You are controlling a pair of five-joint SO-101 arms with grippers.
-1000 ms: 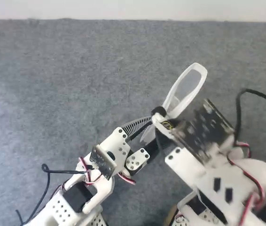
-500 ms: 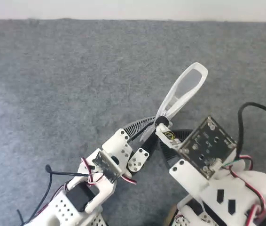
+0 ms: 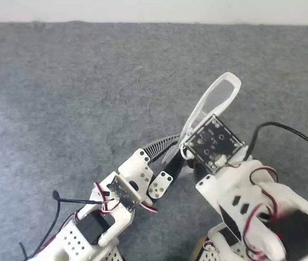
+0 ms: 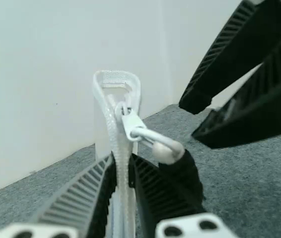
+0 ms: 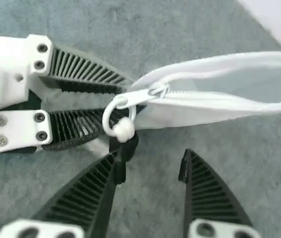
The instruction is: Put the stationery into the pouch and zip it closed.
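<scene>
two grippers at the pouch (image 3: 214, 100) (clear, white-edged) | left gripper (image 4: 123, 159) clenched on its zipper end | right gripper (image 5: 153, 156) spread wide, just beside the zipper pull (image 5: 116, 121)

Bare surface (image 3: 61, 81) spreads wide beyond and beside the pouch (image 3: 215, 99), which the left hand (image 3: 167, 148) clamps edge-up; the right hand (image 5: 153, 161) (jaws spread) crowds the zip pull (image 5: 123, 128), leaving little room between.

Lighting: bright, even, diffuse; no hard glare in any of the 3 views.
High view: grey table cover (image 3: 88, 81) brightens toward its left side; shadows soft, without sharp edges.
Left wrist view: pale wall (image 4: 41, 74) brightest.
Right wrist view: white pouch (image 5: 220, 94) strongly lit.
</scene>
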